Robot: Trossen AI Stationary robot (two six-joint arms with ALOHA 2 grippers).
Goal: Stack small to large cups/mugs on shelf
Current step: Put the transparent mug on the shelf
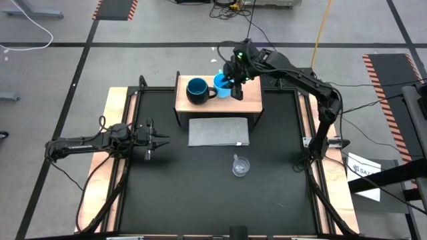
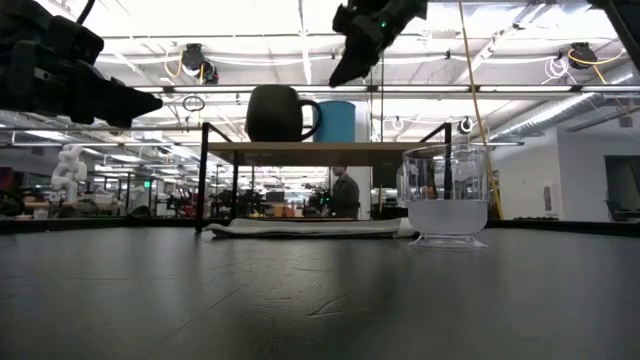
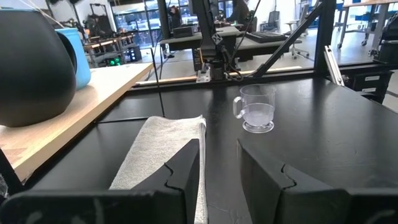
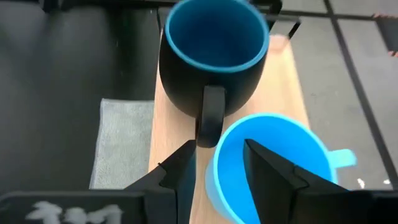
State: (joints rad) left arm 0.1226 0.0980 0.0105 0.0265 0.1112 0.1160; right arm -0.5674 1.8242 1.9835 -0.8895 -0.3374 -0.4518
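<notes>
High view shows the right end effector (image 1: 235,79) poised over the medium light-blue handled mug (image 1: 222,86), which stands on the low shelf with a light wooden top and dark legs (image 1: 248,102), touching or just beside the large dark navy mug with a blue inside (image 1: 197,89). From the right wrist camera its fingers are parted a moderate width and straddle the light-blue mug's near rim, one finger (image 4: 176,171) outside the wall on the navy mug's side and the other over the opening; they hold nothing that I can see.

The risk lies in that crowding. The navy mug's handle points at the light-blue mug, so the outer finger has little room; closing or descending could knock the handle, turning or shoving the navy mug along the wood. A rim pinch on a smooth wall may also slip or tilt the mug as it lifts, and a tilted mug could catch the neighbour's lip rather than drop inside.

The small clear transparent cup (image 1: 240,166) sits apart on the black counter (image 1: 173,200), beyond the flat grey mat (image 1: 219,131). The left end effector (image 1: 159,141) waits low over the counter's left side, fingers narrowly parted and empty, well clear.
</notes>
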